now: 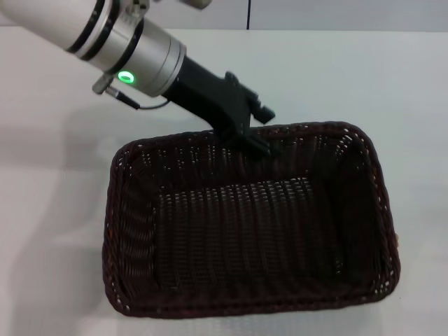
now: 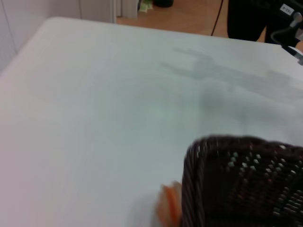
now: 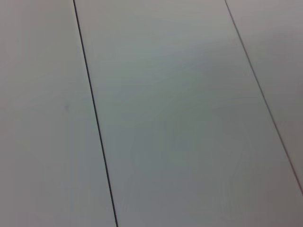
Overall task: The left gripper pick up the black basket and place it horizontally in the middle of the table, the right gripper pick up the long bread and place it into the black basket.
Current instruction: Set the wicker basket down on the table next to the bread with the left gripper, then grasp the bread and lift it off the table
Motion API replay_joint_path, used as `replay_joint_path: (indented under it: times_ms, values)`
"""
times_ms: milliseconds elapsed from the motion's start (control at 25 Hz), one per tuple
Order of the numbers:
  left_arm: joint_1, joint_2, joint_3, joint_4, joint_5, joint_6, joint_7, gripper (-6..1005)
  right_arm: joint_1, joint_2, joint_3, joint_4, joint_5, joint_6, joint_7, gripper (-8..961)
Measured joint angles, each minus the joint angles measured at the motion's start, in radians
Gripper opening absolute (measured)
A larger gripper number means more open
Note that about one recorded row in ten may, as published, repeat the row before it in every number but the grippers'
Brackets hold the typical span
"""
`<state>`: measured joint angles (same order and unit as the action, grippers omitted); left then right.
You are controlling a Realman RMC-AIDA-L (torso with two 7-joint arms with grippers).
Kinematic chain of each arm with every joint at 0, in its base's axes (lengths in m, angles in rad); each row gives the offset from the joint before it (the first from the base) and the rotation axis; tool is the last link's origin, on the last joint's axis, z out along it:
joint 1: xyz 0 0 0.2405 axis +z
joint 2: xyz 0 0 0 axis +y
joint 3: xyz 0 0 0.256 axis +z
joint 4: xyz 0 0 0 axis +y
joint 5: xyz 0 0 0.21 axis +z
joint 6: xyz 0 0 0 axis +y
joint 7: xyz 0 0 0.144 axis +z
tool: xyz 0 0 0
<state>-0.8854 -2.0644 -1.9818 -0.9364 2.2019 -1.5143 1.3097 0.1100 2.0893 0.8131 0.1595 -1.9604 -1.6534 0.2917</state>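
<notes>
The left pincer (image 1: 255, 143), a black two-finger tool on a silver cylindrical arm with black bands and a green ring light, reaches in from the upper left and sits at the far rim of the large rectangular woven black basket (image 1: 252, 224), its fingers opening above the braided edge. The basket lies with its long side across the plain white desk (image 1: 63, 203), near the middle and close to the robot. In the left wrist view, a corner of the basket (image 2: 246, 184) shows with the orange-and-cream striped long bread (image 2: 170, 205) lying on the desk (image 2: 94, 118) just beside its outer wall. The right pincer does not show in any view.
</notes>
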Motion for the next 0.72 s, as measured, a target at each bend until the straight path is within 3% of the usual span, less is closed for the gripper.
replay_joint_path:
  times_ms: [200,360,440,520,560,600,680,720]
  values:
    - [0.049,0.001,0.0,-0.212,-0.001,0.05,0.001,744,-0.002,0.0,-0.02,0.0,0.0,-0.005,0.0,841]
    - [0.146,-0.002,0.008,-0.442,-0.004,0.226,0.001,774,-0.005,0.0,-0.052,0.0,0.0,-0.006,0.0,841]
    - [0.182,-0.003,0.022,-0.495,-0.012,0.298,0.001,790,-0.008,0.0,-0.076,0.0,0.0,-0.006,0.0,841]
    - [0.292,-0.003,0.096,-0.611,-0.039,0.516,0.007,805,-0.014,0.0,-0.122,0.004,0.0,-0.007,0.0,841]
    - [0.375,-0.002,0.178,-0.669,-0.05,0.698,0.028,805,-0.014,0.0,-0.122,0.004,0.0,-0.007,0.0,841]
    - [0.405,-0.001,0.212,-0.685,-0.051,0.776,0.04,805,-0.015,-0.001,-0.144,0.004,0.0,-0.007,0.0,841]
    - [0.526,0.002,0.374,-0.712,-0.049,1.099,0.11,805,-0.014,-0.002,-0.199,0.005,0.0,-0.007,-0.004,841]
    - [0.607,0.002,0.54,-0.672,-0.026,1.421,0.153,805,-0.01,-0.003,-0.251,0.008,0.0,-0.001,-0.008,841]
